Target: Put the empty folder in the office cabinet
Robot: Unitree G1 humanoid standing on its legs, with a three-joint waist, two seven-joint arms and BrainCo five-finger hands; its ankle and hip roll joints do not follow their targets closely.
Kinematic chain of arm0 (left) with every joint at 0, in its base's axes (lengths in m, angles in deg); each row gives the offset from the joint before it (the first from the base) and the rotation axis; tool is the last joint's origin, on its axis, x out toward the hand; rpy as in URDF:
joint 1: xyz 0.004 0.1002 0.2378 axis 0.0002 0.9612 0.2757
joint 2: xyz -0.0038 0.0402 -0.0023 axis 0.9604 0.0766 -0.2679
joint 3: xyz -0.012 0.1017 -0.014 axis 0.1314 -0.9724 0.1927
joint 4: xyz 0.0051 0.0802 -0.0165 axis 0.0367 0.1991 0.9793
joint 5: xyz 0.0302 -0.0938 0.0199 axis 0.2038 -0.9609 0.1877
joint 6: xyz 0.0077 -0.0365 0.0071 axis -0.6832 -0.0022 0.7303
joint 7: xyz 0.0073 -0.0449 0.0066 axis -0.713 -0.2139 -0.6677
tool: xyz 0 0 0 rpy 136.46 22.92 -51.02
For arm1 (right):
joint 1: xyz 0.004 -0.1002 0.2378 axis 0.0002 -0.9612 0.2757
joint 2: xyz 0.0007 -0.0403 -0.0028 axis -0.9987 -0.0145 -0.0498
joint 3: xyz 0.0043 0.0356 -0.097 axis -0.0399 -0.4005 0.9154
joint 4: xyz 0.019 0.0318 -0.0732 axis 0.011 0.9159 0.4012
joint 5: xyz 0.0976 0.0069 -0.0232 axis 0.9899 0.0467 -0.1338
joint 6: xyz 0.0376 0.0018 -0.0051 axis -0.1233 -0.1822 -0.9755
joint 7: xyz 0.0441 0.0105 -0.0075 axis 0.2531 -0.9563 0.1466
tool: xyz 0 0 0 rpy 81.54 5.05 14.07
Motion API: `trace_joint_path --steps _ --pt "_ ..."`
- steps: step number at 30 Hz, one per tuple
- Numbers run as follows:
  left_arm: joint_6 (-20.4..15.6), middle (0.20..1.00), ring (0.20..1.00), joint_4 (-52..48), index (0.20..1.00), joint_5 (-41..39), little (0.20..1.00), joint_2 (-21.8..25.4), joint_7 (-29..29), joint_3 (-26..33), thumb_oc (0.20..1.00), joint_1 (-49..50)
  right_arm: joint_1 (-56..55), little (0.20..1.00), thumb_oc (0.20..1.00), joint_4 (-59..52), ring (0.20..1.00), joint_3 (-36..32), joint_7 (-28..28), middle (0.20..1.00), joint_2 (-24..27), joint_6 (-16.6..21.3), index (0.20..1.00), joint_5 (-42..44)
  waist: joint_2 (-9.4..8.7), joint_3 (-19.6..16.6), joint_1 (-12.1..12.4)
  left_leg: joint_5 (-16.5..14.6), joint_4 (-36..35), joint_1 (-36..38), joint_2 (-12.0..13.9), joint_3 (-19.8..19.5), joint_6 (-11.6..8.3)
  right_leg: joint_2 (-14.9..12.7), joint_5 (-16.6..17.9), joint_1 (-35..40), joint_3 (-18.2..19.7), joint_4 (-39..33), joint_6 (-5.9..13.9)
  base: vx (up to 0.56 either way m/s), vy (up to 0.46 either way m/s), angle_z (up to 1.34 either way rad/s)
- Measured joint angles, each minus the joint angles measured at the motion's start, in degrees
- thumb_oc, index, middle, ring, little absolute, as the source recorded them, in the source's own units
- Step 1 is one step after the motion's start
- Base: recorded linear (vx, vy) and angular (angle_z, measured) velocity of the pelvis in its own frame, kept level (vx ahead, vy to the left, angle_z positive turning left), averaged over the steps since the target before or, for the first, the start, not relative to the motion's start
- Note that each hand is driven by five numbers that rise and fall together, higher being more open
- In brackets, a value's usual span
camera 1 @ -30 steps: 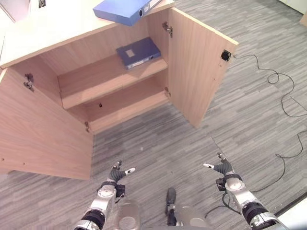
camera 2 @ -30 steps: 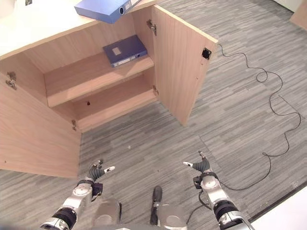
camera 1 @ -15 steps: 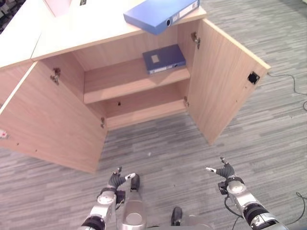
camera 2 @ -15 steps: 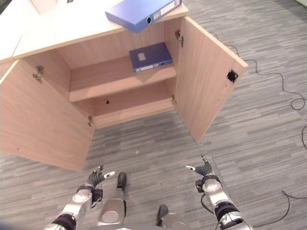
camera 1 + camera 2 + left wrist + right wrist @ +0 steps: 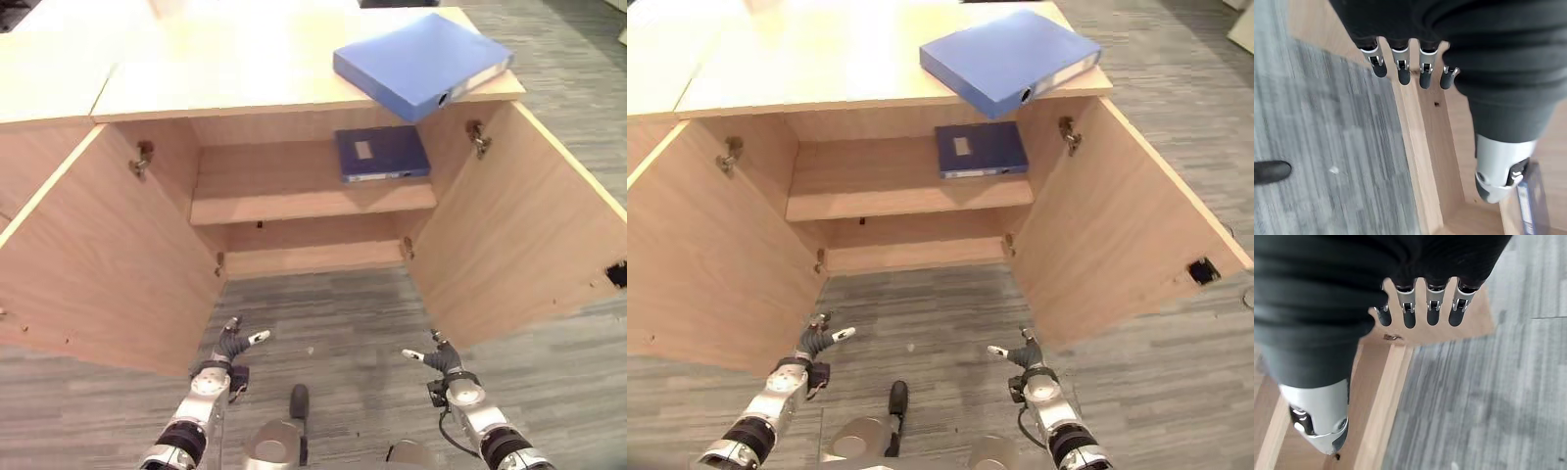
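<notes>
The office cabinet (image 5: 294, 211) stands with both doors open; a blue folder (image 5: 421, 61) lies on its top, overhanging the front edge, a darker folder (image 5: 380, 154) on its upper shelf; before it, left hand (image 5: 230, 345) and right hand (image 5: 438, 357) hover empty, fingers relaxed

A folder (image 5: 421, 63) lies on the cabinet (image 5: 59, 245) top at upper right, overhanging its front edge; a second folder (image 5: 380, 154), apparently flat, sits on the shelf (image 5: 294, 201) below it.
</notes>
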Motion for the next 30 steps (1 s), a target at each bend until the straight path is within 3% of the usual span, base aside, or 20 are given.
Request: trace_joint_path --steps 2,3,4,5,6,7,8,9,10,16,18,19,20,21,22,24,26,27,28,30 --pt "0.34 1.000 1.000 1.57 1.000 0.05 1.000 0.00 -0.01 1.37 1.000 1.10 0.64 1.000 1.000 -0.13 1.000 -0.08 0.02 1.000 0.05 0.06 1.000 0.07 1.21 0.88 -1.84 -1.15 0.60 -1.05 4.17 -2.30 -1.72 10.63 1.34 -0.41 2.63 -10.67 -1.64 0.44 -0.015 0.48" --pt "0.48 1.000 1.000 1.60 1.000 0.21 1.000 0.04 -0.06 1.32 1.000 1.10 -0.38 1.000 1.000 -0.07 1.000 -0.35 -0.04 1.000 0.16 -0.01 1.000 0.18 0.92 0.99 -4.10 -1.83 0.58 -2.21 4.71 -4.46 -2.50 13.59 4.28 1.53 4.59 -15.59 -3.95 0.39 -0.023 1.41" --pt "0.53 1.000 1.000 2.13 1.000 0.56 1.000 -0.95 -0.39 1.31 1.000 0.45 -2.51 1.000 1.000 0.00 1.000 -1.69 -0.01 1.000 -0.16 -0.02 1.000 0.66 -0.12 0.77 -5.90 -3.71 0.75 -2.40 3.85 -5.86 -2.67 14.23 5.14 4.18 5.94 -20.15 -5.77 0.39 -0.051 1.57" --pt "0.57 1.000 1.000 1.99 1.000 0.64 1.000 -1.68 -0.58 1.26 1.000 0.18 -3.32 1.000 1.000 0.52 1.000 -2.30 -0.08 1.000 -0.08 -0.19 1.000 1.39 -1.86 1.64 -6.30 -3.97 3.39 -2.28 1.82 -5.08 -3.24 12.70 6.06 5.72 5.65 -21.77 -5.90 0.49 -0.105 0.85" --pt "0.38 1.000 1.000 1.94 1.000 1.66 1.000 -2.24 -1.09 1.26 1.000 1.39 -4.55 1.000 1.000 0.48 1.000 -2.42 0.02 1.000 0.22 -0.03 1.000 2.18 -3.66 2.32 -5.87 -5.21 7.66 0.32 -1.18 -3.15 -4.60 10.32 8.19 5.13 4.39 -19.01 -5.56 0.43 -0.115 0.40" --pt "0.76 1.000 1.000 3.73 1.000 2.42 1.000 -2.87 -1.43 1.07 1.000 1.60 -5.27 1.000 1.000 0.24 1.000 -2.33 0.05 1.000 0.75 0.13 1.000 2.20 -2.51 2.37 -7.57 -6.52 10.26 2.02 -1.52 -3.82 -5.96 10.46 6.40 5.57 3.61 -15.90 -6.06 0.28 -0.109 0.28" --pt "1.07 1.000 1.000 3.95 1.000 2.87 1.000 -3.49 -1.57 0.52 1.000 2.10 -6.10 1.000 1.000 -0.09 1.000 -2.46 0.04 1.000 1.83 0.22 1.000 2.20 -0.70 1.75 -8.70 -6.45 9.49 3.74 -1.01 -4.91 -6.06 11.16 5.61 5.91 2.08 -14.78 -6.62 0.24 -0.108 0.77" --pt "0.46 1.000 1.000 2.71 1.000 3.68 1.000 -4.04 -1.83 -0.30 1.000 2.34 -7.93 1.000 1.000 0.05 1.000 -3.23 0.45 1.000 3.22 -0.03 1.000 2.20 1.68 0.95 -9.36 -7.58 5.02 6.28 0.49 -6.68 -5.93 12.48 4.37 5.90 0.02 -13.70 -8.85 0.24 -0.142 0.71" --pt "0.28 1.000 1.000 1.78 1.000 4.10 1.000 -4.02 -1.90 -0.29 1.000 1.27 -8.01 1.000 1.000 0.15 1.000 -4.04 0.72 1.000 3.35 -0.10 1.000 2.20 2.87 0.81 -9.44 -7.01 3.61 6.55 0.65 -7.46 -6.71 12.46 4.45 5.68 -0.65 -13.42 -9.11 0.24 -0.165 0.54" --pt "-0.14 1.000 1.000 1.69 1.000 4.13 1.000 -3.77 -1.96 -0.21 1.000 1.85 -7.11 1.000 1.000 0.18 1.000 -4.54 2.04 1.000 3.57 0.29 1.000 2.20 4.72 -0.23 -9.24 -5.42 0.64 6.14 2.02 -11.48 -8.52 14.32 3.91 6.06 -1.47 -14.74 -9.78 0.18 -0.162 0.33" --pt "-0.11 1.000 1.000 1.78 1.000 4.13 1.000 -3.72 -2.03 -0.23 1.000 3.13 -6.80 1.000 1.000 0.55 1.000 -4.55 2.08 1.000 3.63 0.38 1.000 2.20 4.90 -0.43 -9.17 -4.84 0.64 6.13 2.47 -12.14 -9.42 14.44 3.85 6.31 -2.42 -15.28 -11.07 0.10 -0.135 0.26" --pt "-0.05 1.000 1.000 1.99 1.000 4.13 1.000 -3.70 -2.03 -0.21 1.000 3.29 -6.40 1.000 1.000 0.87 1.000 -4.62 2.10 1.000 3.63 0.35 1.000 2.20 4.41 -0.17 -8.79 -3.71 2.42 4.78 1.91 -11.93 -11.19 14.13 3.81 6.34 -2.50 -15.95 -11.14 0.06 -0.105 0.21" --pt "-0.05 1.000 1.000 1.99 1.000 4.13 1.000 -3.70 -2.03 -0.21 1.000 3.29 -6.40 1.000 1.000 0.87 1.000 -4.62 2.10 1.000 3.63 0.35 1.000 2.20 4.41 -0.17 -8.79 -3.71 2.42 4.78 1.91 -11.93 -11.19 14.13 3.81 6.34 -2.50 -15.95 -11.14 0.03 -0.068 0.31" --pt "0.00 1.000 1.000 1.97 1.000 4.13 1.000 -3.78 -2.15 -0.29 1.000 3.10 -6.51 1.000 1.000 0.82 1.000 -5.88 2.10 1.000 3.61 0.36 1.000 2.20 2.10 1.06 -8.49 -0.97 7.06 2.51 -0.41 -10.61 -14.56 11.42 6.46 7.92 -3.79 -18.45 -14.29 0.04 -0.083 0.32" --pt "0.07 1.000 1.000 2.02 1.000 4.13 1.000 -3.79 -2.25 -0.30 1.000 3.20 -6.48 1.000 1.000 0.76 1.000 -6.14 2.08 1.000 3.61 0.38 1.000 2.20 1.30 1.45 -8.63 -1.85 10.59 2.16 -0.26 -8.91 -14.24 10.94 7.10 9.39 -4.43 -19.92 -14.76 0.06 -0.118 0.37" --pt "-0.07 1.000 1.000 1.98 1.000 4.14 1.000 -3.91 -2.43 -0.27 1.000 3.14 -6.76 1.000 1.000 0.84 1.000 -6.29 2.10 1.000 4.20 0.43 1.000 2.20 1.39 1.18 -8.77 -0.79 14.09 1.41 0.79 -8.15 -14.30 11.15 6.38 10.25 -4.47 -20.50 -14.66 0.10 -0.077 0.25" --pt "-0.30 1.000 1.000 1.49 1.000 4.14 1.000 -3.96 -2.53 -0.14 1.000 1.82 -6.89 1.000 1.000 0.97 1.000 -6.33 2.09 1.000 4.45 0.28 1.000 2.20 0.88 1.70 -8.32 -0.50 17.58 -1.26 1.12 -4.48 -13.88 10.44 7.54 10.73 -5.19 -22.00 -14.80 0.16 0.033 0.12" --pt "-0.22 1.000 1.000 1.63 1.000 4.14 1.000 -3.87 -2.61 -0.06 1.000 1.84 -6.96 1.000 1.000 0.97 1.000 -6.33 2.09 1.000 4.15 0.28 1.000 2.20 0.21 2.11 -8.22 -0.91 16.93 -0.98 2.62 -1.32 -13.20 10.48 8.54 12.14 -5.77 -23.70 -15.03 0.16 0.047 0.31" --pt "-0.09 1.000 1.000 1.93 1.000 4.14 1.000 -3.98 -2.74 -0.30 1.000 1.75 -8.15 1.000 1.000 0.94 1.000 -6.32 2.15 1.000 3.83 0.24 1.000 2.20 -0.16 2.23 -8.57 -0.70 13.04 -0.10 6.61 1.71 -13.50 11.05 8.61 14.10 -7.59 -26.23 -15.72 0.15 0.052 0.45" --pt "-0.07 1.000 1.000 1.91 1.000 4.14 1.000 -4.32 -2.84 -0.39 1.000 1.96 -8.86 1.000 1.000 0.89 1.000 -6.42 2.18 1.000 4.18 0.18 1.000 2.20 0.21 2.20 -8.29 -0.44 8.10 1.25 9.59 1.87 -13.85 11.44 8.57 14.64 -7.96 -26.33 -15.96 0.13 0.061 0.32"
